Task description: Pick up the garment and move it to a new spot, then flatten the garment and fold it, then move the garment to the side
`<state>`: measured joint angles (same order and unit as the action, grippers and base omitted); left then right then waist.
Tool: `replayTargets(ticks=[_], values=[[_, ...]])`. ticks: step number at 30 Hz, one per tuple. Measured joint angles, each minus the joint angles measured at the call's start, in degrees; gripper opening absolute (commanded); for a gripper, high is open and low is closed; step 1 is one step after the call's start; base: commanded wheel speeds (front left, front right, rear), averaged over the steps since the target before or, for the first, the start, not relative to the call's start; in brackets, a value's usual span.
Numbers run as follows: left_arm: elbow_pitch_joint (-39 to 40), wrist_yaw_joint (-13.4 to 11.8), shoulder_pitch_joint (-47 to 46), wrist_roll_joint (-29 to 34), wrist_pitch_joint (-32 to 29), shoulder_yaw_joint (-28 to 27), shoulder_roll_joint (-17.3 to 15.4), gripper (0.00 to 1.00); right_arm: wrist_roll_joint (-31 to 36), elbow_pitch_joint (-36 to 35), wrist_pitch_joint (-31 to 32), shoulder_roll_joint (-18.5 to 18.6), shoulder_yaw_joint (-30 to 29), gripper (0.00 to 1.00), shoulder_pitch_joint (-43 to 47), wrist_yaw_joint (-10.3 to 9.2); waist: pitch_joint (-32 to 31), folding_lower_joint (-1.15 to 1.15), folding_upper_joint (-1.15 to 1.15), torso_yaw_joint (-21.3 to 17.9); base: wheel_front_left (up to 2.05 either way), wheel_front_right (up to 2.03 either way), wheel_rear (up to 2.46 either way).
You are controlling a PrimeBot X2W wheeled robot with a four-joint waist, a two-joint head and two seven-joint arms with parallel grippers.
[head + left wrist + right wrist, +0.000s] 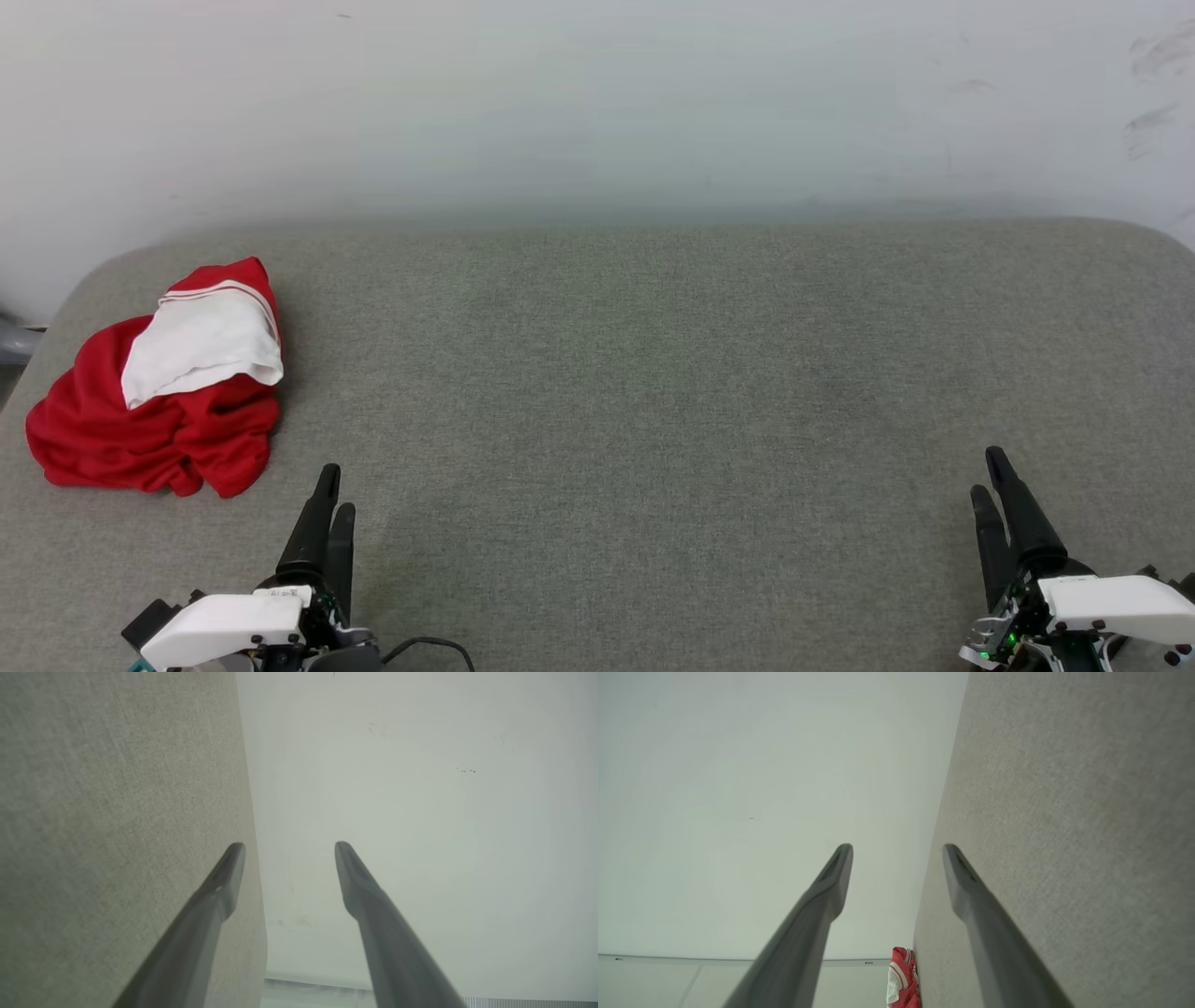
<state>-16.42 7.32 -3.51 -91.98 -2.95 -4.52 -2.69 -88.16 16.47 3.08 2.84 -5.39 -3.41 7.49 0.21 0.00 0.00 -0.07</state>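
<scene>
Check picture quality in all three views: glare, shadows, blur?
Head view: soft even light, no glare; crumpled red jersey with white sleeve sharp on the grey fabric-covered surface. Left wrist view: dark two-fingered left gripper slightly soft close up. Right wrist view: right gripper likewise soft, jersey tiny at bottom edge.

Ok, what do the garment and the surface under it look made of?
The garment: soft, thin cloth, matte; it lies crumpled in limp folds. The surface: grey woven fabric, matte, fine weave visible, probably over padding, given its rounded corners.
</scene>
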Motion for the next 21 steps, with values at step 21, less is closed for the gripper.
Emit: replayTargets(ticks=[21], values=[[1.5, -0.3, 0.0, 16.1, 4.9, -6.7, 0.0, 1.00, 20.8, -4.5, -4.9, 0.0, -0.3, 1.00, -0.1, 0.00, 0.0, 0.00, 0.00, 0.2, 0.00, 0.00, 0.00]])
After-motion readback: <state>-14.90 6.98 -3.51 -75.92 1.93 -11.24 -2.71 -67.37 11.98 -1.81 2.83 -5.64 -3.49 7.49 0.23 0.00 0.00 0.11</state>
